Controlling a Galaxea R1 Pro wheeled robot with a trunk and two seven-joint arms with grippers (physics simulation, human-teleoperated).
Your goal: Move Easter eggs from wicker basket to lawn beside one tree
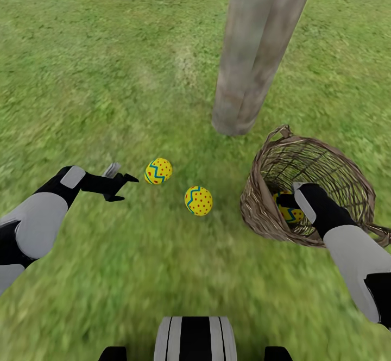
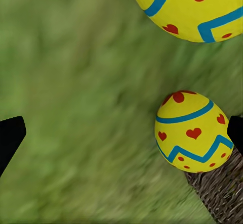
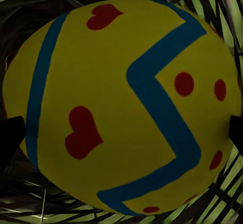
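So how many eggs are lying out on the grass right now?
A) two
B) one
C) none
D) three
A: two Easter eggs lie on the lawn near the tree, while the third egg sits inside the wicker basket, where the right gripper reaches in with its fingertips on either side of it.
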